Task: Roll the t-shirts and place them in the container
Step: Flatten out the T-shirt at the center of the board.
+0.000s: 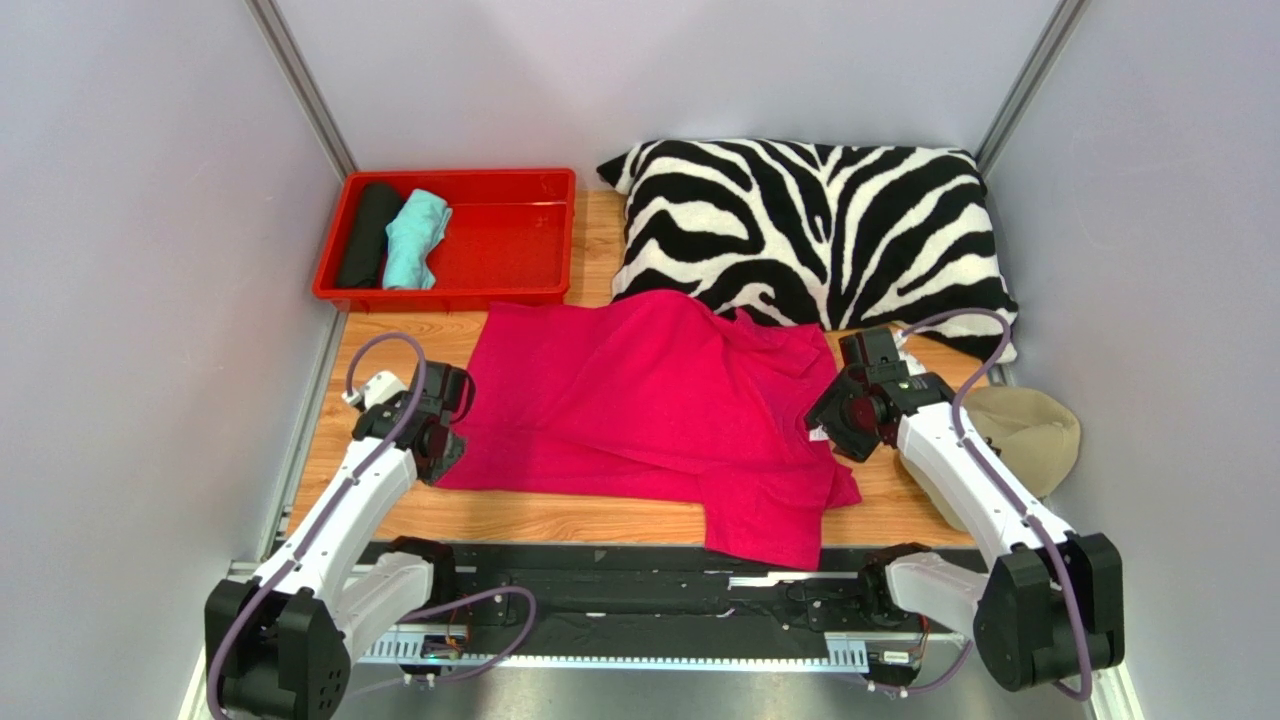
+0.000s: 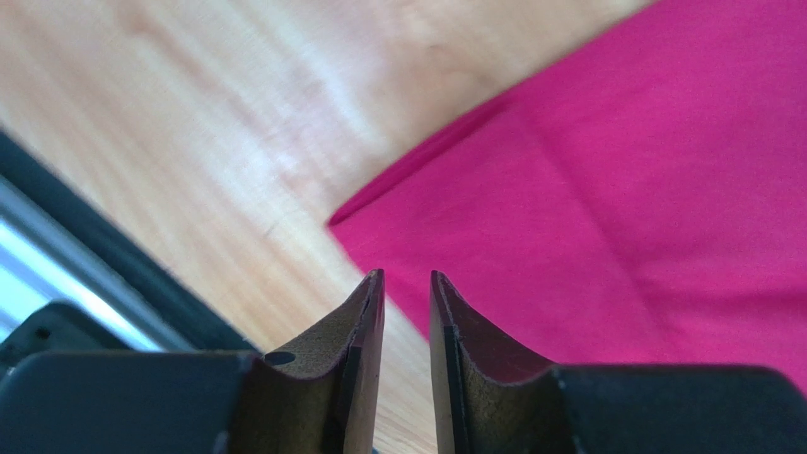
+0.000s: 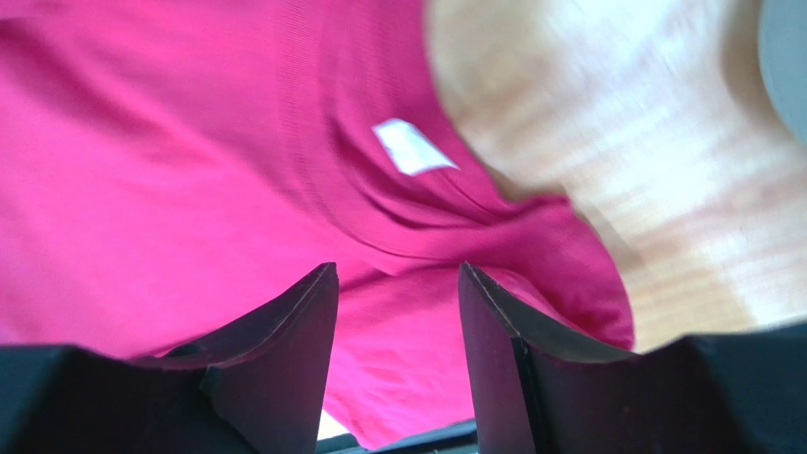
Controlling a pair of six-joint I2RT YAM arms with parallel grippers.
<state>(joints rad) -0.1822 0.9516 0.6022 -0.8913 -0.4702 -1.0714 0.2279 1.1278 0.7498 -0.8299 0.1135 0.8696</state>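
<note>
Ahead of the left gripper (image 2: 407, 276), jaws narrowly parted, empty, lies the t-shirt (image 1: 646, 398) corner; the right gripper (image 3: 398, 270), jaws wide, empty, faces the neck tag (image 3: 412, 147). Judged: rolling unstarted; grasp edges next.

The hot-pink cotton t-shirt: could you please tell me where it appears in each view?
Top external: the hot-pink cotton t-shirt lies spread mid-table, in front of the zebra-striped pillow.
Left wrist: it fills the right side, one corner pointing left.
Right wrist: it covers the left and centre, white neck tag showing.
Shared landmark: the light wooden tabletop beside it in all three.
</note>
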